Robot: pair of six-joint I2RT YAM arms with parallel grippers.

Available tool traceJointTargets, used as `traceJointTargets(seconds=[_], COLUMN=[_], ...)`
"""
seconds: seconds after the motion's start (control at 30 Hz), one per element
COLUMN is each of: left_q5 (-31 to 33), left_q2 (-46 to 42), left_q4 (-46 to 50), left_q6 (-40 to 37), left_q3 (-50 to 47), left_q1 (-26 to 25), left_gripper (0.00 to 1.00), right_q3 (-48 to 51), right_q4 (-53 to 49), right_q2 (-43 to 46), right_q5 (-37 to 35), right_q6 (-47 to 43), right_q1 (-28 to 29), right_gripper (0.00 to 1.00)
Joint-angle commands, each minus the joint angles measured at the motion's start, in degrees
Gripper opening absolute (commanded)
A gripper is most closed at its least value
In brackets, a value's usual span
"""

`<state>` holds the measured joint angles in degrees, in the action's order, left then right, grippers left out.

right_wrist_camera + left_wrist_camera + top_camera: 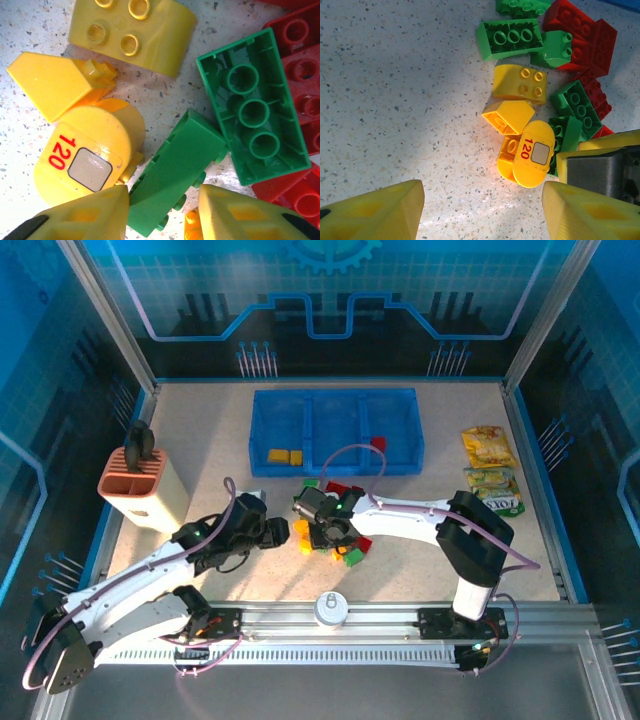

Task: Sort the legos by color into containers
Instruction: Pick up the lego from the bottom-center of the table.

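Legos [352, 558] crowd mid-frame below the blue tray [335, 394], with bare table [395, 100] open at upper left. Left jaws spread wide; right jaws flank a green lego [172, 185], grip unclear.

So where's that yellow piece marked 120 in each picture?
Top external: too small to single out within the lego pile.
Left wrist: 120 brick lower centre-right.
Right wrist: 120 brick lower left.
Shared landmark: yellow four-stud brick just above it in both wrist views.
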<state>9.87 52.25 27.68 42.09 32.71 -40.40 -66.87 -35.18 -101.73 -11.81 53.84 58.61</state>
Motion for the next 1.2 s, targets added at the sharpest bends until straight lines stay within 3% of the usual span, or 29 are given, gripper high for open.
traceJointTargets(seconds=[0.0, 0.33, 0.53, 1.17], left_q5=[1.03, 1.18, 1.05, 1.02], left_q2=[-0.83, -0.57, 0.04, -0.12], left_q4=[1.12, 0.76, 0.36, 0.21], left_q6=[0.39, -0.13, -0.42, -0.47], left_q3=[-0.89, -0.55, -0.62, -1.50], left_q1=[0.65, 0.95, 1.34, 1.57], left_gripper=[0.65, 0.65, 0.65, 0.65], right_q3=[-0.84, -3.88, -3.11, -3.15], right_q4=[-3.17, -10.15, -5.76, -7.09], right_q2=[-1.72, -2.11, -2.63, -5.27], right_q5=[-1.37, -6.35, -3.07, -7.26], right_q6=[1.33, 2.29, 2.07, 6.63], right_q1=[0.71, 1.53, 1.66, 3.32], right_gripper=[0.38, 0.42, 0.44, 0.49])
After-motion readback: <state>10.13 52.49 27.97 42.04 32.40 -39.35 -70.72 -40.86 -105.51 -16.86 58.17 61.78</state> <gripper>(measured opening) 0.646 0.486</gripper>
